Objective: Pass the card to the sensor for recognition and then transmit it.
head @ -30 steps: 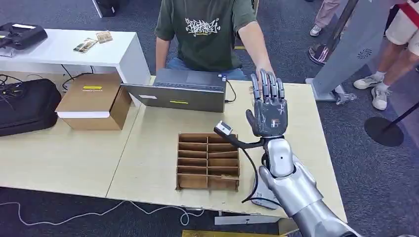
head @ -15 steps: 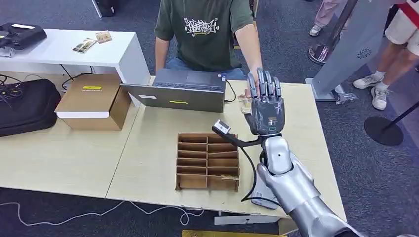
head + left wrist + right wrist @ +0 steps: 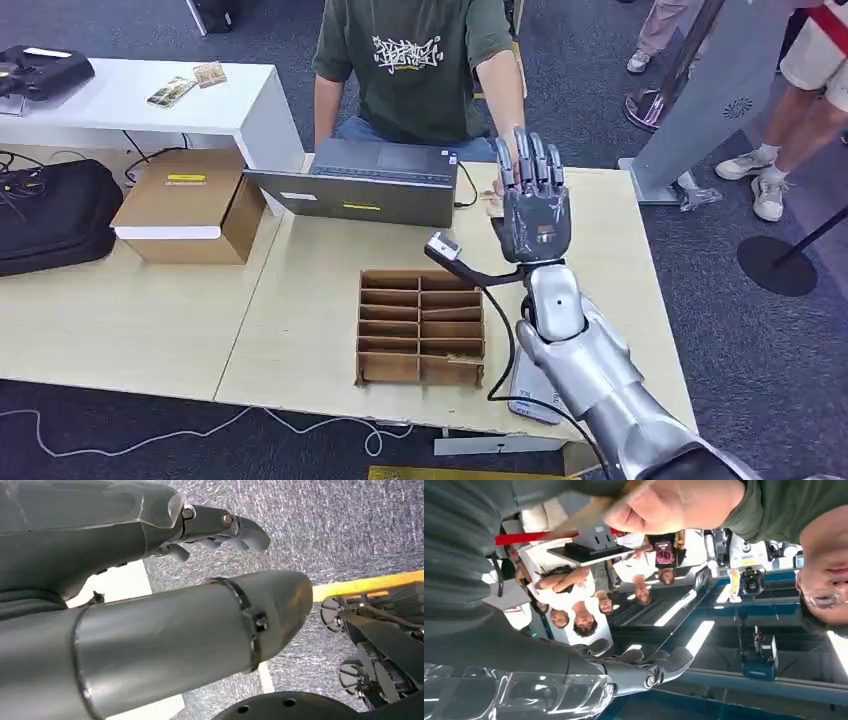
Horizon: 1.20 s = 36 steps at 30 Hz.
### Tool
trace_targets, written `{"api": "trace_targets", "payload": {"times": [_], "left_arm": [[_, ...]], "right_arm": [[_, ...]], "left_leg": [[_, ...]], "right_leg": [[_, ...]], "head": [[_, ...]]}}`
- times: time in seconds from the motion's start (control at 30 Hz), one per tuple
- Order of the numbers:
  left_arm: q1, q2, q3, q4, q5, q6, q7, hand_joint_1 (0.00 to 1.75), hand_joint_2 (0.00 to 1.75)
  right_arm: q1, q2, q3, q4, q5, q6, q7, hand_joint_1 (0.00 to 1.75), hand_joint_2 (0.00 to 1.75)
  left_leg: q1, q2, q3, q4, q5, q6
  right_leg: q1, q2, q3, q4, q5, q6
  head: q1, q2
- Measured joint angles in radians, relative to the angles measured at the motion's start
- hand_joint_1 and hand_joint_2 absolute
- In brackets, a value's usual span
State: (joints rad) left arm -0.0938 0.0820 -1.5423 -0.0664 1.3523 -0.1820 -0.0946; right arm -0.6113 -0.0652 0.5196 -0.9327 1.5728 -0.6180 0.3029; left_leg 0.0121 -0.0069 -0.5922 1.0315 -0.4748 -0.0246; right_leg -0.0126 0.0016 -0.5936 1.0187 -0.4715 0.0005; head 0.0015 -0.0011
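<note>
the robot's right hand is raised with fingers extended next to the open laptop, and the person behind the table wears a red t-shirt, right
Not quite. The person's t-shirt is dark green with a white print, not red, as the head view shows. The rest holds: the right hand is raised with fingers extended, beside the open laptop.

We see a divided tray [image 3: 421, 326] on the table [image 3: 300, 300], near its front edge. Behind the tray sits a laptop [image 3: 362, 183], with a seated person [image 3: 420, 65] behind it. Left of the laptop is a cardboard box [image 3: 190, 205]; further left, a bag [image 3: 55, 212]. Right hand [image 3: 531, 205] is raised over the table, right of the laptop, behind the tray. A side table [image 3: 150, 100] stands behind the box.
</note>
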Motion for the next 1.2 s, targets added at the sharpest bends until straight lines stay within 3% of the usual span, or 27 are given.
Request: {"api": "trace_targets", "payload": {"times": [1.2], "left_arm": [[0.003, 0.001, 0.0, 0.0, 0.008, -0.006, 0.0, 0.0, 0.0]], "right_arm": [[-0.022, 0.013, 0.0, 0.053, 0.0, -0.012, -0.032, 1.75, 1.75]], "left_leg": [[0.0, 0.0, 0.0, 0.0, 0.0, 0.0]], "right_leg": [[0.0, 0.0, 0.0, 0.0, 0.0, 0.0]], "head": [[0.0, 0.0]]}}
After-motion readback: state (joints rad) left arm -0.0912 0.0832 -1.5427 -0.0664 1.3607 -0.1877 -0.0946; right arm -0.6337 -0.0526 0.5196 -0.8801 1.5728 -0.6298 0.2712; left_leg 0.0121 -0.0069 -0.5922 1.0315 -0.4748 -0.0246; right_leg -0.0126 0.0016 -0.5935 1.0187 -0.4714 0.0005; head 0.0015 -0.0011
